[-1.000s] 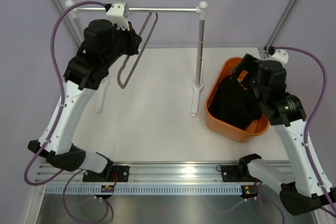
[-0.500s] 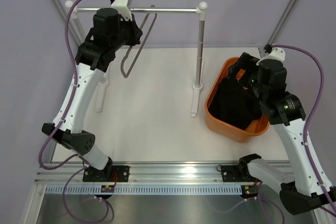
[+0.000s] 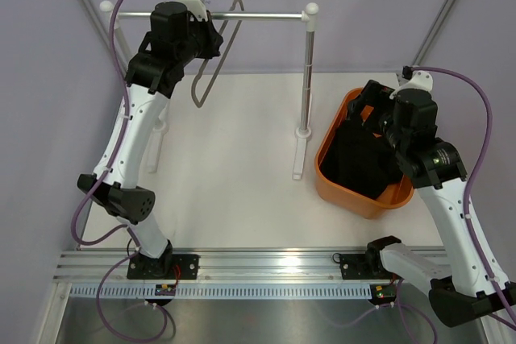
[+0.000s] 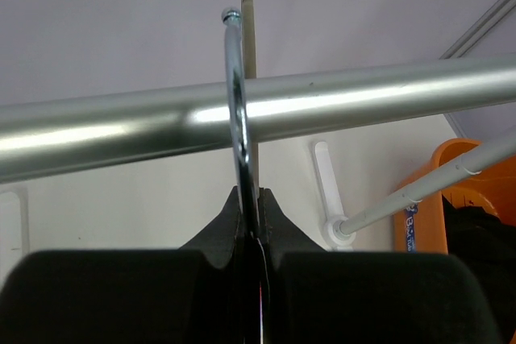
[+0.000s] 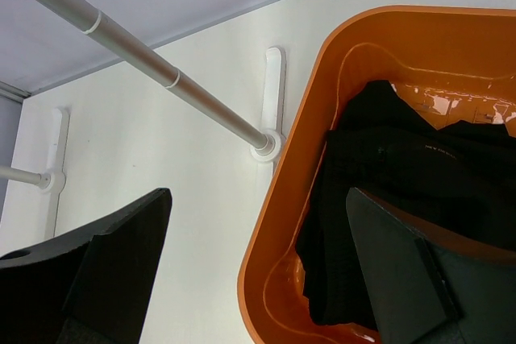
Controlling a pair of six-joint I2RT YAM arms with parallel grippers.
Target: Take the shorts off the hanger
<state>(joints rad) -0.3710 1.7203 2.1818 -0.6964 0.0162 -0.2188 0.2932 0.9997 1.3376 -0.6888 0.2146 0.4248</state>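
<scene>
Right of the silver rail sits an orange tub with the black shorts inside. The grey hanger hangs on the rail, pinched by the left gripper. The right gripper, right of the rail, is spread wide.

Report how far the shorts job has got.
Done: the shorts lie in the orange bin, off the hanger. In hand: the left gripper is shut on the hanger's hook over the rail; the right gripper hangs open above the bin. Left: apparently nothing but releasing the hanger.
</scene>
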